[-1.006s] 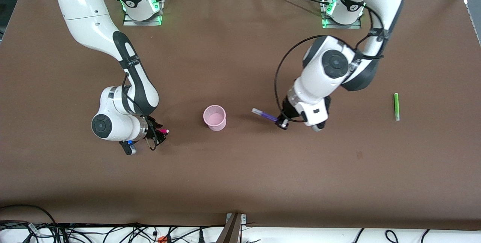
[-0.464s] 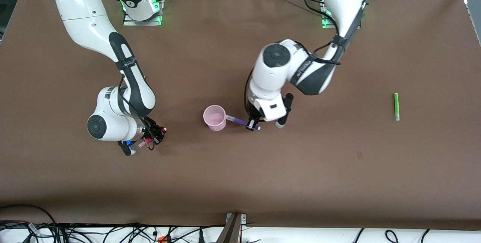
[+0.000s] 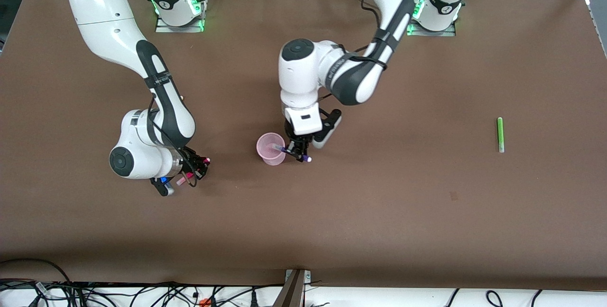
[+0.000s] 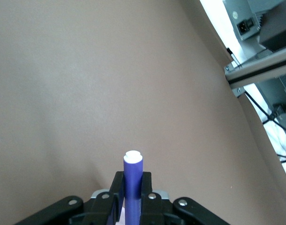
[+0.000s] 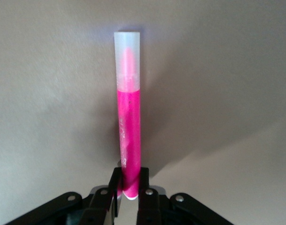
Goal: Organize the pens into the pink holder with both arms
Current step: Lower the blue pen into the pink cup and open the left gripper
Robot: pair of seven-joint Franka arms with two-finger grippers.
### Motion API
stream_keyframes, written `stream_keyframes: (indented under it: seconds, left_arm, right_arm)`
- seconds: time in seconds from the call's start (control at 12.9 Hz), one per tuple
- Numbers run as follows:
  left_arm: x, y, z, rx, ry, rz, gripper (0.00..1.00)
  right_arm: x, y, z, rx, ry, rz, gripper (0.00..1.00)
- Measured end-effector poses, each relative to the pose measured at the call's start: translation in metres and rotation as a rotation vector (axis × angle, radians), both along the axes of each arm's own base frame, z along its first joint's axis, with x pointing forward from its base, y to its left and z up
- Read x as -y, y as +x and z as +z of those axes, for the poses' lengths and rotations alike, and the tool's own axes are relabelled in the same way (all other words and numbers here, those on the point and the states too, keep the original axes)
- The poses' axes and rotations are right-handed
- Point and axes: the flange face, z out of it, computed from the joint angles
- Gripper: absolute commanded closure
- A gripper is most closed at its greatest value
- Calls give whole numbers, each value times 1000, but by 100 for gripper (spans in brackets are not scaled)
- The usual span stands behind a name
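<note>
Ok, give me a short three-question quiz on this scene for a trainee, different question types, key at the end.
1. True or false: the left hand is shut on the purple pen, whose pale tip sits over the pink holder.
2. Multiple choice: what does the right hand hold? A) the green pen B) the magenta pen C) nothing
3. Fill in: the pen lying loose on the table, toward the left arm's end, is ____.

Key: 1 true. 2 B, the magenta pen is clamped between the fingers. 3 green; the green pen lies apart from both hands.
</note>
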Motion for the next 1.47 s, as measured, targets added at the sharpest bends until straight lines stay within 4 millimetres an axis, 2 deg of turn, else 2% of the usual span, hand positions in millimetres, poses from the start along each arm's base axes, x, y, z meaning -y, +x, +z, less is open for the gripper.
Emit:
stream_keyframes:
  seconds: [0.15, 0.39, 0.62, 0.85, 1.01, 1.31, 1.47]
  left_arm:
    - [18, -10, -9, 27, 25, -38, 100]
    - [37, -25, -24, 59, 75, -96, 100]
    - [41, -27, -33, 80, 107, -119, 100]
    - [48, -32, -35, 87, 108, -132, 100]
    - [55, -37, -37, 92, 110, -144, 100]
    - [58, -38, -35, 105, 114, -150, 98]
    - [56, -36, -38, 107, 123, -148, 98]
  right_arm:
    - [7, 0, 9, -17, 33, 46, 100]
    - [21, 1, 35, -42, 188, 42, 100]
    - [33, 2, 56, -69, 336, -6, 100]
    - [26, -1, 73, -108, 454, -45, 100]
    - [19, -3, 96, -127, 526, -46, 100]
    - [17, -15, 162, -167, 578, -19, 100]
    - [21, -15, 172, -159, 593, -27, 100]
